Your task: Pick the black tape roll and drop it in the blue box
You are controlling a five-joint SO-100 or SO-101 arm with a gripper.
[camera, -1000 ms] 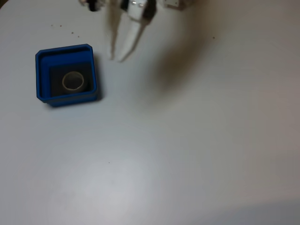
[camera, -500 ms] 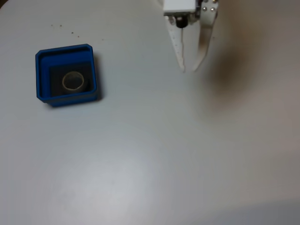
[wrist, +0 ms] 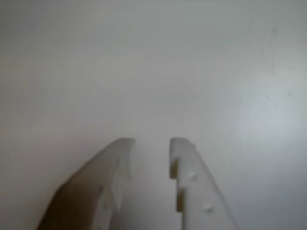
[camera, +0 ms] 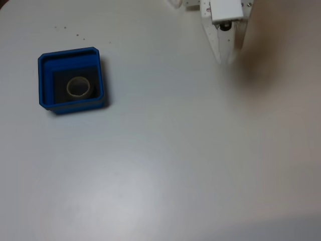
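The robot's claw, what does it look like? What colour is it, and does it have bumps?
The claw is white plastic with two long fingers that narrow toward blunt tips. In the wrist view, the inner edge of one finger has small square notches and tiny round dimples. In the fixed view, a boxy white block sits above the fingers, with a small dark round part and little screws.

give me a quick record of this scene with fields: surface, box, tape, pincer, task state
surface: plain white table
box: blue box, left side of the fixed view
tape: black tape roll lying flat on the box floor
pincer: pincer at top right, far from the box, narrow gap between fingers, holding nothing
task state: tape already in box
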